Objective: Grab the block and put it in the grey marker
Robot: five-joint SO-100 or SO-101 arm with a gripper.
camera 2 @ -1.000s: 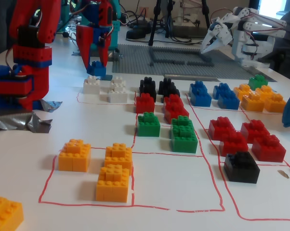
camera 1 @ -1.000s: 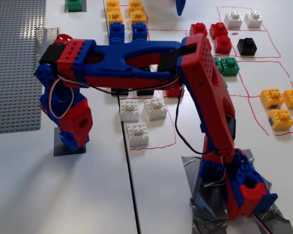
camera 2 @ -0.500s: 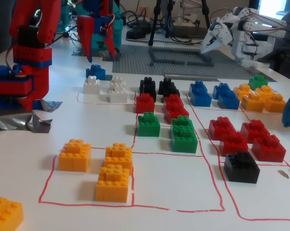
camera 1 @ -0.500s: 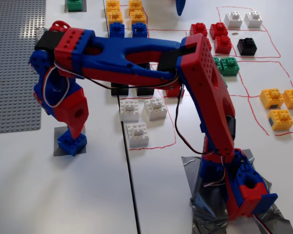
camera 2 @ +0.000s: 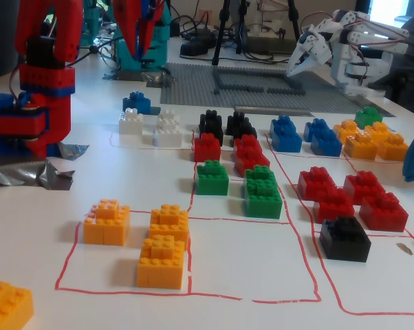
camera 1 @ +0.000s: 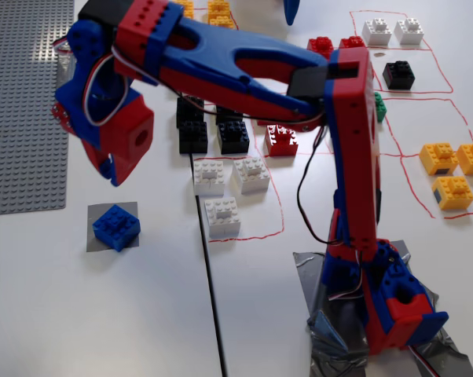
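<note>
The blue block (camera 1: 116, 226) sits on the flat grey marker (camera 1: 92, 236) at the lower left of a fixed view, slightly turned and overhanging its right edge. It also shows in a fixed view (camera 2: 136, 103), far left behind two white bricks. My gripper (camera 1: 111, 174) hangs a short way above the block and slightly to its left, pointing down. It holds nothing and no gap shows between its jaws. The red and blue arm reaches over from its base (camera 1: 394, 306) at the lower right.
White bricks (camera 1: 222, 217) and black bricks (camera 1: 213, 129) lie just right of the marker in red-lined cells. More red, yellow and green bricks lie further right. A large grey studded baseplate (camera 1: 24, 102) lies to the left. Shiny duct tape (camera 1: 311, 271) holds the base.
</note>
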